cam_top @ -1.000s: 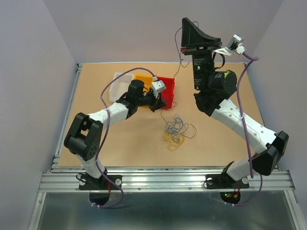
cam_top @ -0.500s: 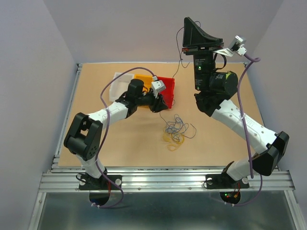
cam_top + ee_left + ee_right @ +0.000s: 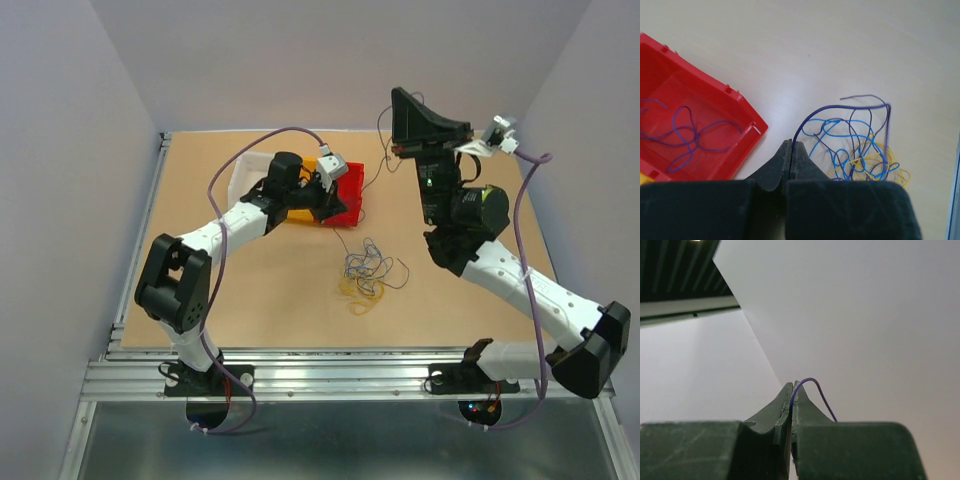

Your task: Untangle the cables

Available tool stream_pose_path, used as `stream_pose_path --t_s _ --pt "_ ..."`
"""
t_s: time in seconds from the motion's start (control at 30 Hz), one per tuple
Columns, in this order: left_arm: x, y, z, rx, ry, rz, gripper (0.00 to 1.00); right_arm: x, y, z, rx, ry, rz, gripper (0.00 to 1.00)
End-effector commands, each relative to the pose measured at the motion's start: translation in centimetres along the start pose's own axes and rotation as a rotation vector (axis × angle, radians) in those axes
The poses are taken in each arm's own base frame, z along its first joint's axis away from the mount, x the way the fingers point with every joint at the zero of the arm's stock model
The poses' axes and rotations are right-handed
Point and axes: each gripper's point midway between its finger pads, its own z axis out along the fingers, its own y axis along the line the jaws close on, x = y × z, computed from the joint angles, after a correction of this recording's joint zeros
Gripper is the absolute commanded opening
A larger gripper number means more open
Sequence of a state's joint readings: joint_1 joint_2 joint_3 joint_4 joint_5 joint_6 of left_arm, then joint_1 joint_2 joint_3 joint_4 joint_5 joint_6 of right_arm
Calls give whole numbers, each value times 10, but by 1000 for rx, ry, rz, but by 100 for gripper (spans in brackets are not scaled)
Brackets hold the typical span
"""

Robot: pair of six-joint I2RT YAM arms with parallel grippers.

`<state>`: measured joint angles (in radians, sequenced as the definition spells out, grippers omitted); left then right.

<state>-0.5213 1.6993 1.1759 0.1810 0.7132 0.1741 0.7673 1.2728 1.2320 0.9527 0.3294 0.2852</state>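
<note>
Tan desk carries the cables, a loose blue, purple and yellow tangle lying mid-desk between the arms. The left arm stretches low and forward, and the left tool sits at the near rim of the red bin, probably to drop a freed piece there. The right arm is folded upright with the right tool lifted high above the desk, likely to draw a thin strand up and clear of the heap. Left wrist view: left tool is pressed together on the end of a purple strand, which arcs over to the cables just beside the red bin. A separated purple wire already lies inside the bin. Right wrist view: right tool is pinched tight on the thin strand, with only wall behind. Can't tell if both tools hold one wire.
</note>
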Motion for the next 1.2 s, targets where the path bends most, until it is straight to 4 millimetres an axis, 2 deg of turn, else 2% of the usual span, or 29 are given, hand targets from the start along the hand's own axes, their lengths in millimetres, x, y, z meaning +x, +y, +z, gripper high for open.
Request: stream_pose_path --t_s 0.0,0.03,0.07,0.1,0.27,0.3,0.33,0.37,0.43,0.47,0.5,0.57,0.6,0.67,0.7,0.73,0.77,0.8,0.87,0.9,0.93,1.0,1.03,1.07,1.13,1.17 --pt "-97 -13 -40 -52 -148 106 0 20 -13 -51 -14 115 -8 1" --pt "-116 -9 -46 -86 -174 120 0 32 -20 -64 -9 156 -16 1" --pt "-124 -7 -48 -100 -179 122 0 41 -24 -74 -16 189 -38 1" --pt "-136 -2 -51 -131 -179 126 0 61 -33 -94 -31 262 -75 1" --pt "-169 10 -61 -188 -192 143 0 105 -64 -135 11 414 -103 1" --pt "-168 13 -59 -194 -178 135 0 111 -68 -137 14 431 -101 1" --pt "-174 13 -61 -198 -184 141 0 125 -74 -141 16 468 -106 1" --pt "-189 12 -66 -204 -210 159 0 132 -77 -141 12 488 -103 1" --pt "-196 16 -67 -219 -214 155 0 148 -88 -141 10 530 -90 1" --pt "-206 16 -69 -227 -231 169 0 166 -93 -142 -9 575 -75 1" --pt "-206 23 -68 -251 -230 164 0 168 -109 -137 25 575 -56 1" --pt "-216 29 -68 -271 -247 177 0 177 -117 -132 -7 592 -19 1" --pt "-213 38 -62 -288 -236 170 0 189 -130 -131 -4 619 5 1" --pt "-215 48 -58 -305 -237 168 0 200 -141 -128 -4 637 22 1" --pt "-222 52 -58 -316 -251 175 0 213 -153 -127 -8 660 29 1" --pt "-216 61 -49 -317 -236 163 0 217 -157 -125 -9 664 50 1" --pt "-222 64 -48 -321 -251 168 0 223 -162 -125 -12 672 62 1" --pt "-214 74 -38 -318 -236 149 0 234 -173 -124 -19 690 76 1" --pt "-213 79 -31 -302 -240 146 0 245 -179 -125 -42 709 134 1" --pt "-210 81 -27 -297 -237 141 0 246 -173 -122 -107 706 154 1" --pt "-205 86 -20 -292 -232 140 0 256 -184 -121 -109 719 179 1" --pt "-198 94 -15 -307 -224 140 0 260 -184 -117 -158 727 203 1" --pt "-197 101 -14 -337 -226 143 0 265 -190 -114 -155 729 217 1" --pt "-191 105 -12 -352 -217 142 0 264 -189 -112 -170 724 221 1" --pt "-191 112 -16 -390 -230 154 0 265 -185 -111 -200 738 234 1" --pt "-180 115 -15 -398 -212 149 0 264 -182 -110 -216 735 237 1"
